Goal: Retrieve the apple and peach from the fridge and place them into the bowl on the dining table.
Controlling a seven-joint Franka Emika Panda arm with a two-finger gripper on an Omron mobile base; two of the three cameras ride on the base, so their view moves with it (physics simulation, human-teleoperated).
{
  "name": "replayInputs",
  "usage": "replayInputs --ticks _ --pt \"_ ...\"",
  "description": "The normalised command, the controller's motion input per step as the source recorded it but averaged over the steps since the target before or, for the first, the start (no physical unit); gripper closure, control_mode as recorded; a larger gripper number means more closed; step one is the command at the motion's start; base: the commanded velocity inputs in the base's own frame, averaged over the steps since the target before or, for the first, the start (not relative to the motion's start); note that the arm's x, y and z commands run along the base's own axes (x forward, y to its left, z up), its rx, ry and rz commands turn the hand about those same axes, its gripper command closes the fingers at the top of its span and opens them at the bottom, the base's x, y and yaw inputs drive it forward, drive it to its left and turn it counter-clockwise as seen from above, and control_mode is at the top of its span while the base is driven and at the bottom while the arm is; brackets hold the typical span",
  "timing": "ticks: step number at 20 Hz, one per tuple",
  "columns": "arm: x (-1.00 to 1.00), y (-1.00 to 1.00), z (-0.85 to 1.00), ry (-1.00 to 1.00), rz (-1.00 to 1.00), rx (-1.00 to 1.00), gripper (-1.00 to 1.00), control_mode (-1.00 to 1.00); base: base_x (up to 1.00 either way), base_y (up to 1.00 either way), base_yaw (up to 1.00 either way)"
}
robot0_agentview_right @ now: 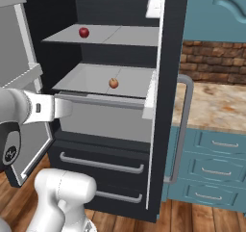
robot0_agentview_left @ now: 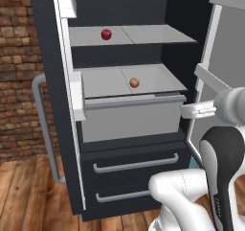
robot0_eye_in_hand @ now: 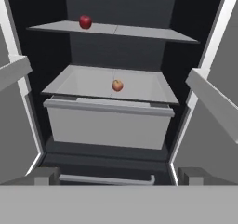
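Looking in past the two wide-open doors, easy to see right inside the fridge [robot0_agentview_left: 119, 148]. Out in front of it, at about the height of the pale bin [robot0_agentview_left: 129, 122], sits the gripper [robot0_agentview_left: 184, 111]. Fingers spread as wide as can be, with nothing between them. Aimed straight at the middle of the fridge, going by the hand view.

Up on the top shelf [robot0_agentview_left: 153, 33], toward the left: the apple [robot0_agentview_left: 106, 34], dark red, all alone. One shelf down, on the lower shelf [robot0_agentview_left: 100, 81], near the middle: the peach [robot0_agentview_left: 134, 82], orange-pink, alone too. Well apart from each other, and neither one touched.

From the gripper, peach straight ahead and a little up. Apple higher, farther back and off to the left. So probably best to go for the peach first: a small lift, then a push forward over the front edge of that shelf. Round fruit with no long side, so no need to turn the hand any special way. Only one arm here, so no choosing. Worth watching the shelf edge and the bin top just under it on the way in. Both fruits yet to be fetched.
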Motion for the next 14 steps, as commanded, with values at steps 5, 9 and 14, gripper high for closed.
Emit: replayInputs --ticks 5,9,14 --pt "0.00 0.00 0.00 0.00 0.00 0.00 -1.00 1.00 0.41 0.00 0.00" --pt "0.00 0.00 0.00 0.00 0.00 0.00 -1.00 1.00 1.00 0.00 0.00" --pt "0.00 0.00 0.00 0.00 0.00 0.00 -1.00 1.00 1.00 0.00 0.00"
